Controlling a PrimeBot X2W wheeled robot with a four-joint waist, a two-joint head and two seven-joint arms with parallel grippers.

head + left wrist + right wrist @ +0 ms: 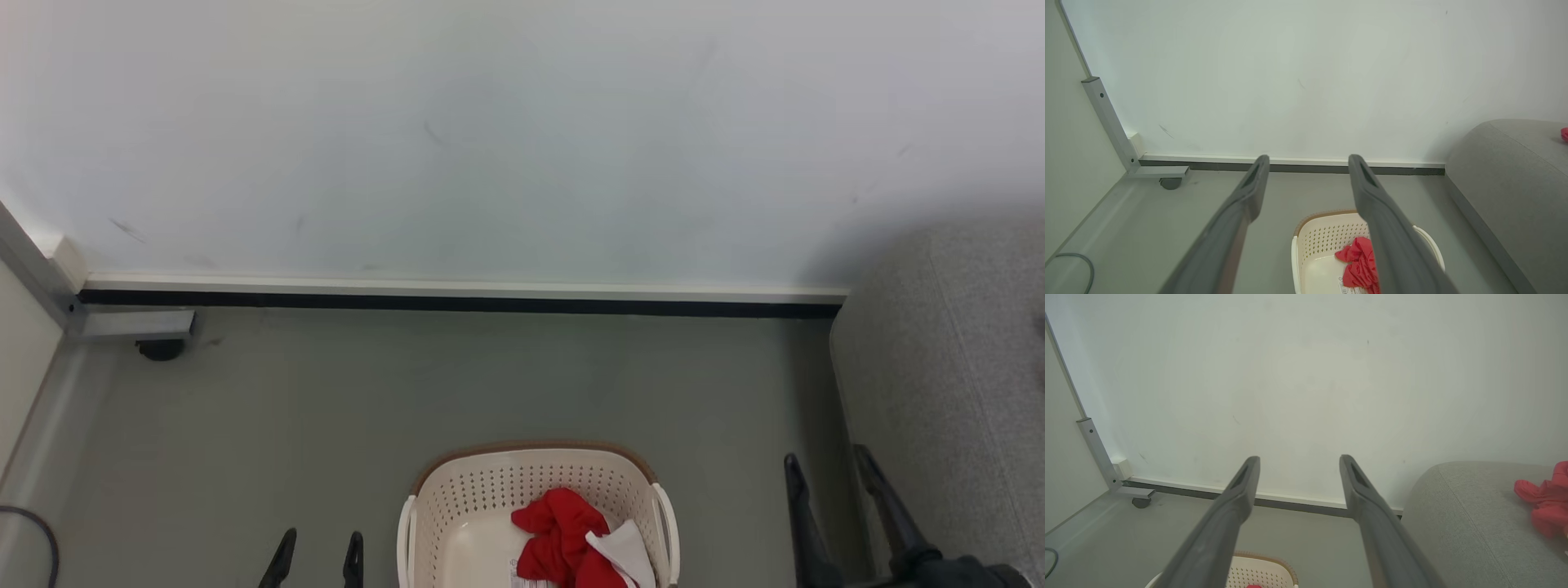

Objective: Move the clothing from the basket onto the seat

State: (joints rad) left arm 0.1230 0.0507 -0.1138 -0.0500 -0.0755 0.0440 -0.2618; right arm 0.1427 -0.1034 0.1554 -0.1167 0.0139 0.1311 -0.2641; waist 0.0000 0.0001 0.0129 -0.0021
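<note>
While both claws hang open over the floor, the basket sits on that floor at the near edge of the head view, about centre. A bunched heap of red clothes lies inside, towards the basket's right side. A white panel shows at the heap's near right, and a label sticker lies on the basket bottom at the heap's near left.

Left claw: left of the basket, near edge, fingers apart, nothing betw. them. Right claw: right of the basket, just beside the sofa front, fingers likewise spread & empty.

The sofa takes up the right side: grey textured fabric, rounded corner, far end up against the wall. In the right wrist view another red garment lies crumpled on the sofa top at far right, well apart from the basket.

A dark baseboard runs along the wall foot. Far left, a metal frame w/ a small dark caster stands at the corner. A cable loops on the floor, near left.
</note>
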